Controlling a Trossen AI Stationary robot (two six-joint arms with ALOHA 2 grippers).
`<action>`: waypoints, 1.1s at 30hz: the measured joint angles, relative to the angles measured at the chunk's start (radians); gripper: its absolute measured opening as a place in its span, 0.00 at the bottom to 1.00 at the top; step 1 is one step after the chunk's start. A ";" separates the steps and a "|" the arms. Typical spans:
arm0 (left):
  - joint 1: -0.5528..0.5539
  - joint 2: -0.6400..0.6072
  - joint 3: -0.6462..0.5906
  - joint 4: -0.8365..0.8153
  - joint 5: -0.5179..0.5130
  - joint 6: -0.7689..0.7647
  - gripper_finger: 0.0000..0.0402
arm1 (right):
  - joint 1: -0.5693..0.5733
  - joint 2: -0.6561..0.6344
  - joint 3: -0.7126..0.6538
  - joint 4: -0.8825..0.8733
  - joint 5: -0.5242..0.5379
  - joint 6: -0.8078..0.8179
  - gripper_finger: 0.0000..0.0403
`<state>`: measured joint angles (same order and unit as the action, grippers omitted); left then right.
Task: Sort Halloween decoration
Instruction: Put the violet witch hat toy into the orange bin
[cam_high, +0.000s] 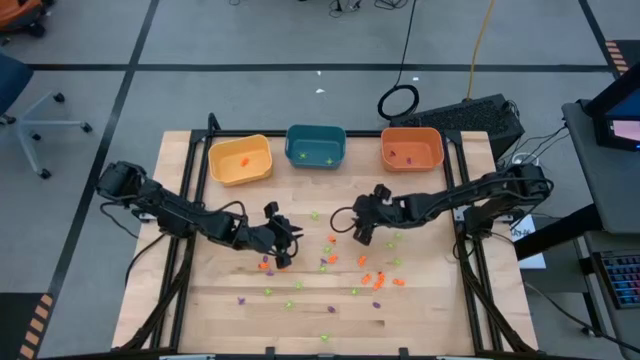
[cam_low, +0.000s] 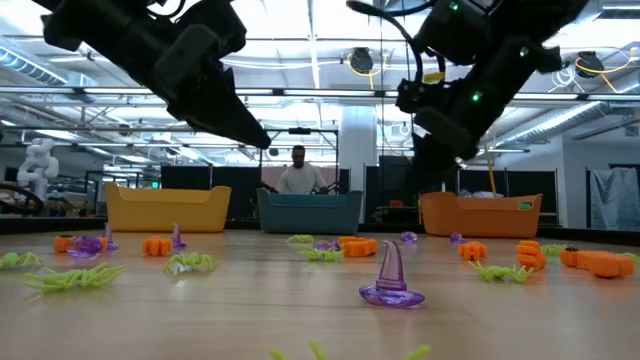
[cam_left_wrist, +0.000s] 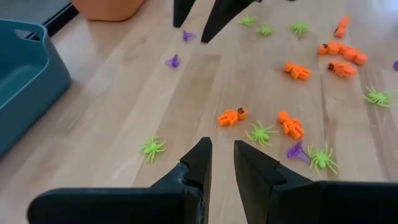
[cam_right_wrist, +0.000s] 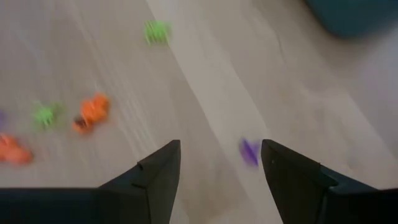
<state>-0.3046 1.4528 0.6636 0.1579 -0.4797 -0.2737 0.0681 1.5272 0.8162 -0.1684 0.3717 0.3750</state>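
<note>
The tiny orange, light-green and purple plastic Halloween trinkets (cam_high: 370, 280) lie scattered over the pale wooden slatted tabletop (cam_high: 200, 300), mostly from its centre toward five o'clock in the high view. Along the twelve o'clock edge stand three plastic bins: a yellow bin (cam_high: 240, 159) at eleven o'clock holding an orange piece, a teal bin (cam_high: 316, 146) at twelve with small green pieces, and an orange bin (cam_high: 411, 149) at one o'clock with a few bits inside. The left tool (cam_high: 283, 240) hangs above the tabletop just left of centre, its two dark fingers (cam_left_wrist: 196, 165) drawn near each other with a narrow gap and nothing between them; orange figures and green spiders lie just beyond it. The right tool (cam_high: 362, 228) hovers just right of centre, fingers (cam_right_wrist: 158, 168) spread wide and empty, a purple trinket (cam_right_wrist: 249, 151) on the wood between them. In the low view a purple witch hat (cam_low: 390, 277) stands upright in front, and a person (cam_low: 299, 172) sits behind the teal bin
</note>
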 joint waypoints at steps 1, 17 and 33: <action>0.000 0.000 0.000 0.001 0.000 0.000 0.17 | 0.000 0.000 -0.018 0.060 0.001 -0.027 0.52; 0.000 0.000 0.000 0.002 0.004 0.001 0.17 | 0.015 0.001 -0.093 0.199 0.075 -0.153 0.52; -0.025 0.000 0.000 0.007 0.004 -0.007 0.17 | -0.016 0.067 -0.092 0.207 0.070 -0.207 0.52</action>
<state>-0.3299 1.4528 0.6636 0.1653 -0.4755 -0.2810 0.0524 1.5945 0.7238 0.0381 0.4417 0.1679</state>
